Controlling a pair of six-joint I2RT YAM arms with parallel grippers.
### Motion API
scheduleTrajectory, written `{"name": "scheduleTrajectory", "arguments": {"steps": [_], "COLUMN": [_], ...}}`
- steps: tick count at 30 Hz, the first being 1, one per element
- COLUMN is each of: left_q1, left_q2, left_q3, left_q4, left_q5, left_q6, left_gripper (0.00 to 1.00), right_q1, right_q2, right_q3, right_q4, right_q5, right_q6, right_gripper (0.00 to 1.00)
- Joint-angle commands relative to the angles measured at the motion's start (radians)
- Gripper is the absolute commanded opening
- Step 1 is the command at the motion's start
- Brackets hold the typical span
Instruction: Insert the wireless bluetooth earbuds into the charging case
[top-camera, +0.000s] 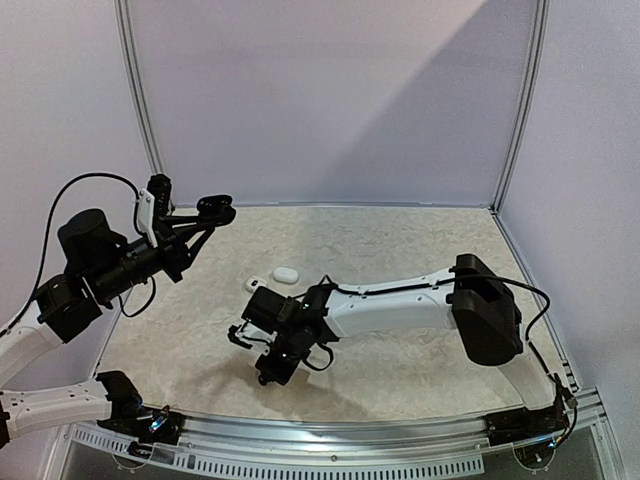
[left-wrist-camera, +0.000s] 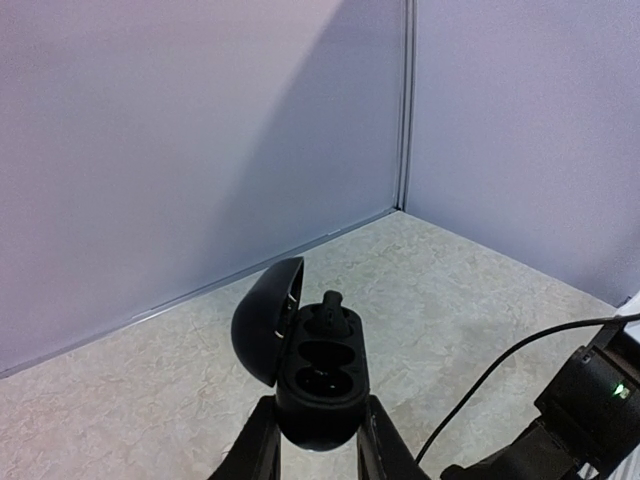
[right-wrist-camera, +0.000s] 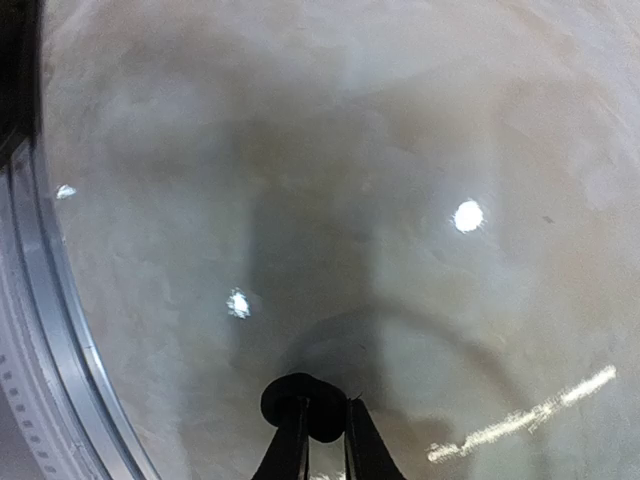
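My R gripper (right-wrist-camera: 322, 425) pinches a black earbud (right-wrist-camera: 300, 398), jaws almost shut, low & to right of the charging case (left-wrist-camera: 320, 390), which my L gripper (left-wrist-camera: 319, 440) clamps, lid (left-wrist-camera: 262, 322) open.

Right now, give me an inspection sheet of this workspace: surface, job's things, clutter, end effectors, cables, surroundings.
Surface: pale marbled tabletop, with glare spots in the right wrist view.
Job's things: black charging case open, a dark earbud standing in its far well; white case closed on the table, a small white item beside it.
Clutter: nothing seen.
End effectors: left end effector shut on the black charging case, raised; right end effector shut on a round black earbud above the surface.
Cables: black cable looping by the left arm.
Surroundings: plain lavender walls.
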Motion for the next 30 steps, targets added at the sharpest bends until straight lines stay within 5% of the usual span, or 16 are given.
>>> {"name": "scheduleTrajectory", "arguments": {"steps": [1,8,14,30], "left_q1": [-0.013,-0.013,-0.015,-0.017], "left_q2": [0.004,0.008,0.01,0.013], "left_q3": [-0.009,-0.008,-0.006,-0.004], "left_q4": [0.002,0.012,0.012,0.009], "left_q5": [-0.005,-0.001,0.002,0.014], "left_q6": [0.012,0.014,0.013,0.013], "left_gripper": [0.0,0.0,0.0,0.0], "right_q1": [-0.036,-0.082,-0.116,-0.16], "right_q2": [-0.164,-0.441,-0.564,-0.527], "right_q3": [-0.136,-0.427,-0.649,-0.68], "right_q4": [-0.004,-0.166,-0.229,-0.207], "right_q5": [0.262,0.489,0.423,0.207], "right_q6": [0.21,0.615,0.839,0.811], "right_gripper": [0.03,0.02,0.03,0.16]}}
